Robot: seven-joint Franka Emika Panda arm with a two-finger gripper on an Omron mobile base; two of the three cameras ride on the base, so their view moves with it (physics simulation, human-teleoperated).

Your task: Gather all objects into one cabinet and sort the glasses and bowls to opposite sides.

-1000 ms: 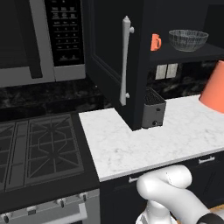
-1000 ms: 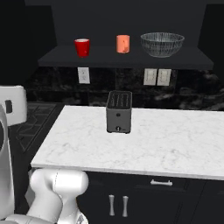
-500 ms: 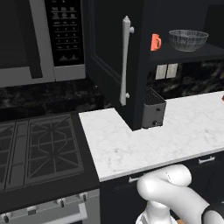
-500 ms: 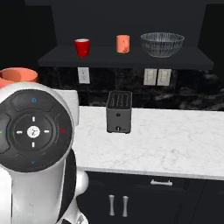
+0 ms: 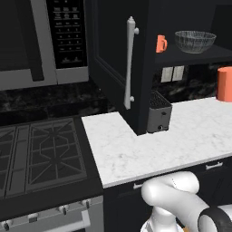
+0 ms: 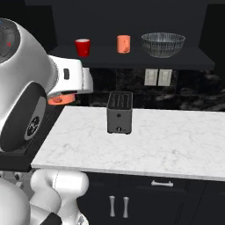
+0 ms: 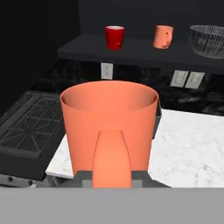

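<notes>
Marble counter (image 6: 176,140) and base views sit the same as 1 s ago, so base hasn't driven; only the arm swung. Right base view: big joint that blocked the left half 0.5 s ago is now up and left, hand turned twd the cabinet. Gripper (image 7: 111,177) clamped narrow on held orange mug (image 7: 109,127), rim up, level; pad contact hidden behind the handle, so prob. a handle/wall pinch, can't confirm. Left base view: that mug was large at the right edge 1 s ago, almost gone at 0.5 s, now smaller and upright there, above the counter

Meaning: last loose item is in carry, not placed yet. Cabinet shelf (image 6: 132,57) already has red mug (image 6: 82,46), shelf orange mug (image 6: 124,44) and bowl (image 6: 163,44) at the far right. Mugs left, bowl right, so the sort is set up; held mug should go on the mug side

Edges/room:
- open door (image 5: 113,68) w/ bar handle (image 5: 130,63) juts out over the counter on the left; keep the elbow off it
- toaster (image 6: 120,112) stands right under the shelf front, so come in above it
- shelf lip is the edge to clear, mug base needs to pass over
- gap betw. red and shelf orange mug looks tight for mug + fingers; left of red looks freer
- space betw. shelf orange mug and bowl is even tighter and pushes mug twd the bowl side
- stove (image 5: 41,149) well left, no issue
</notes>
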